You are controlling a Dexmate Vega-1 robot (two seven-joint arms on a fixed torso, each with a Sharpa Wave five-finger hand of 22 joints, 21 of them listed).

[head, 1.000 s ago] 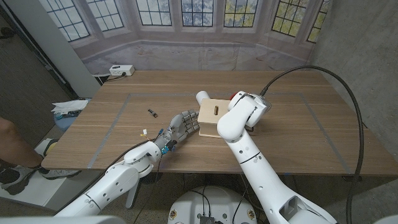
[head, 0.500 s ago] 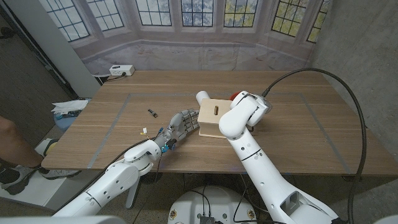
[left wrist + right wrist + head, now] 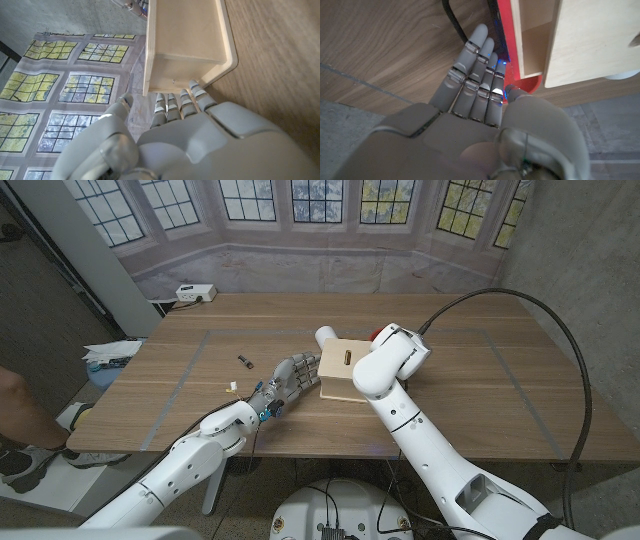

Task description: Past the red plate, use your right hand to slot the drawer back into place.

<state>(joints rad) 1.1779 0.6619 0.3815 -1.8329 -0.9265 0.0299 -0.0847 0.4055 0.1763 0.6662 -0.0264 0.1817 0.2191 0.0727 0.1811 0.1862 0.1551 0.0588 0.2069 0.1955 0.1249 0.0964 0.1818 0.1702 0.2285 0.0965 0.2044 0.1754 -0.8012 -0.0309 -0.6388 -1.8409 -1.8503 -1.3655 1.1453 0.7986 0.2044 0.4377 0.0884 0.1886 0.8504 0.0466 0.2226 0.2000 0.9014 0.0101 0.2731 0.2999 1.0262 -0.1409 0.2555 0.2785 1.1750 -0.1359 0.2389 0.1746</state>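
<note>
Your right hand [image 3: 470,95], fingers straight and together, holds nothing beside the red plate [image 3: 506,45]. Drawer [image 3: 592,40] appears not yet seated; pushing it home remains.

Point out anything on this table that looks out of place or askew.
The wooden drawer box is not closed: in the right wrist view its drawer juts out past the frame beside the red plate. A small dark object and a pale scrap lie loose on the table.

Even, soft indoor light; sharp frames, faint shadows, no glare.
</note>
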